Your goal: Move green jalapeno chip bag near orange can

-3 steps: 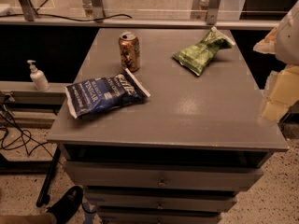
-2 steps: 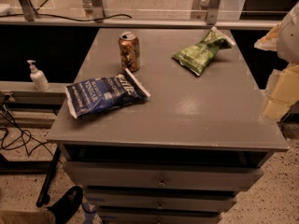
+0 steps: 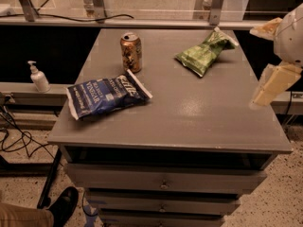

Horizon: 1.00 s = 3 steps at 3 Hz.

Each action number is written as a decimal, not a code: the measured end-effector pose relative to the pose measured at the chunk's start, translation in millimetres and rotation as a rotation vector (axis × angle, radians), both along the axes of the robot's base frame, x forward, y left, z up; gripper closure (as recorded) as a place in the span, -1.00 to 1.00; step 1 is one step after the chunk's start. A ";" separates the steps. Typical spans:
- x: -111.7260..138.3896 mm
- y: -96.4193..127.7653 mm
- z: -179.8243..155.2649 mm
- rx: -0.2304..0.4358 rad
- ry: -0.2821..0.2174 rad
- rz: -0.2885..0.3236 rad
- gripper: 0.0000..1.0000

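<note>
The green jalapeno chip bag (image 3: 203,55) lies on the grey table top (image 3: 199,112) at the back right, its whitish sealed end pointing to the far right. The orange can (image 3: 131,51) stands upright at the back, left of the bag, with a clear gap between them. My gripper (image 3: 269,58) hangs at the right edge of the view, over the table's right side, to the right of and nearer than the green bag. Its two pale fingers (image 3: 275,83) are spread apart and hold nothing.
A dark-blue chip bag (image 3: 106,96) lies on the table's front left, just in front of the can. A white pump bottle (image 3: 39,78) stands on a low shelf to the left. Drawers (image 3: 163,183) sit below the top. A shoe (image 3: 61,207) and cables lie on the floor at the left.
My gripper has shifted slightly up and to the left at the right edge. The bags and the can have not moved.
</note>
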<state>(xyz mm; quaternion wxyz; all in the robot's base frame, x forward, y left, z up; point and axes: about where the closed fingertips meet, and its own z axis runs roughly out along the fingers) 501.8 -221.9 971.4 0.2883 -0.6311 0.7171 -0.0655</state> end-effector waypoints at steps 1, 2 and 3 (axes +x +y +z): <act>70.9 3.9 9.0 0.062 -0.152 0.031 -1.00; 146.6 12.5 3.0 0.107 -0.213 0.044 -1.00; 208.9 19.8 -22.4 0.122 -0.192 0.046 -1.00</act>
